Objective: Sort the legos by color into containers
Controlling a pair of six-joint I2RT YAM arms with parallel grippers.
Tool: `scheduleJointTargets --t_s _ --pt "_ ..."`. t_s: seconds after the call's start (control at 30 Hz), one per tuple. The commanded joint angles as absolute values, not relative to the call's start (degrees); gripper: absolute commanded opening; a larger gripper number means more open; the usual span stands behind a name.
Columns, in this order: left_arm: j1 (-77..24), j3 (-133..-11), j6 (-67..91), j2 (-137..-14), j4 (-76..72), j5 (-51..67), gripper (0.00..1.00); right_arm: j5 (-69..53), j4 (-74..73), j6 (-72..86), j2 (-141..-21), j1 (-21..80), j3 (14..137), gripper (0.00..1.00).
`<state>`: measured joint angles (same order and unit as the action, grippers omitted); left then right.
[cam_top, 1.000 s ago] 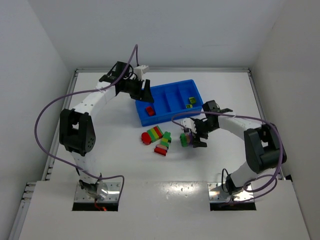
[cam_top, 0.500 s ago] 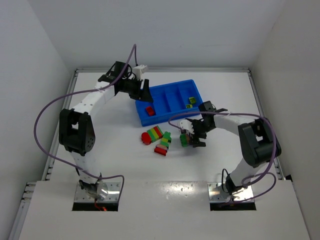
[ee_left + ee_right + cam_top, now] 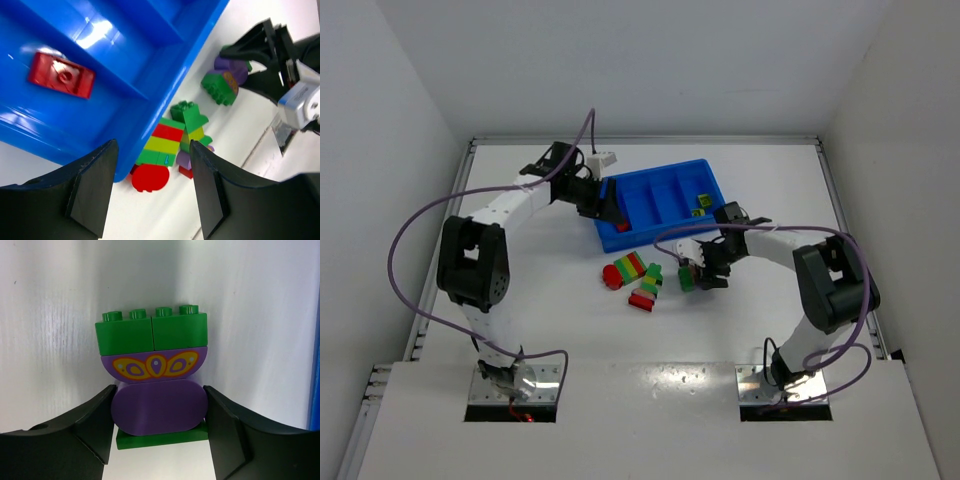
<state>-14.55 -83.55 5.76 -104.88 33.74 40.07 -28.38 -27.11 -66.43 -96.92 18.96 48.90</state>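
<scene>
My left gripper (image 3: pixel 152 146) hangs over the left end of the blue tray (image 3: pixel 670 200), fingers apart and nothing between them. One red brick (image 3: pixel 61 75) lies flat in the leftmost compartment, at the upper left of the left wrist view. I take that compartment to be the one for red, and an open hand above it is free to go for the next piece.

My right gripper (image 3: pixel 159 402) sits low on the white table (image 3: pixel 50 315), just below the tray's right end in the top view. Its fingers press both sides of the purple middle of a green-and-purple stack (image 3: pixel 152 357), studs toward the top of the frame. Holding the purple part leaves the green bricks exposed, which I judge helps in pulling them off.

Two striped stacks (image 3: pixel 628 268) lie near the frame's centre, just left of that hand, not yet sorted. The rightmost compartment holds a few small bricks (image 3: pixel 701 203), green and yellowish as far as I can tell. Most of the sorting remains.
</scene>
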Motion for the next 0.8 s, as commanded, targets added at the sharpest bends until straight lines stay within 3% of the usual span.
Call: scheduleJointTargets --t_s 0.0,0.07,0.33,0.5,0.77 --pt "-14.0 -80.8 4.8 -100.2 31.2 44.1 0.65 -30.5 -25.6 -62.3 -94.1 19.4 51.3 0.23" --pt "-14.0 -75.9 6.9 -96.8 27.5 48.8 0.65 -32.3 -25.6 -55.9 -92.8 18.6 52.4 0.13" --pt "-17.0 -61.4 17.2 -87.2 13.7 58.2 0.68 -39.1 -24.9 -39.2 -81.3 18.0 54.7 0.11" --pt "-20.2 -62.5 21.5 -88.3 11.0 62.8 0.70 -41.7 -23.7 -29.8 -77.3 19.9 56.5 0.10" --pt "-22.8 -68.5 23.8 -94.6 11.0 64.5 0.73 -41.7 -25.4 -27.8 -75.8 23.5 60.0 0.10"
